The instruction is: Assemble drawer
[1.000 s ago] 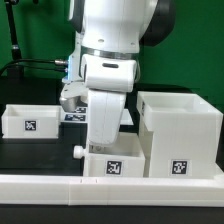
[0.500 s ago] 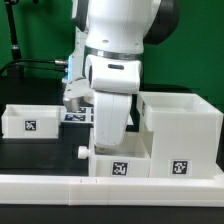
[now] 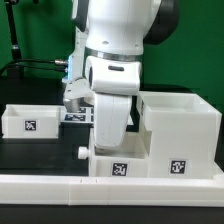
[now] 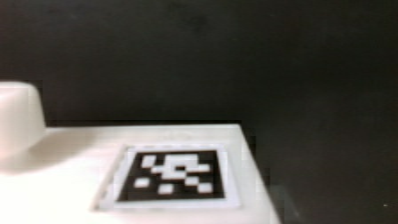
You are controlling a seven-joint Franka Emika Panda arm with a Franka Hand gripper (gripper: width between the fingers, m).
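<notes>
The large open housing (image 3: 180,130) stands at the exterior view's right. One shallow tray (image 3: 30,122) lies at the left. The second tray (image 3: 120,168), its knob (image 3: 80,153) pointing left, sits at the front centre against the housing. My gripper (image 3: 112,143) reaches down into or just behind this tray, and its fingertips are hidden by the tray wall and the hand. The wrist view shows only a white face with a black-and-white tag (image 4: 178,172) and a rounded white part (image 4: 15,115). No fingers show there.
A long low white rail (image 3: 110,188) runs along the front edge. The marker board (image 3: 77,116) lies behind the arm on the black table. A green backdrop and cables stand at the back left.
Since one second ago the arm and the centre tray have shifted slightly to the exterior view's right, toward the housing. The housing has shifted slightly left over the last half second.
</notes>
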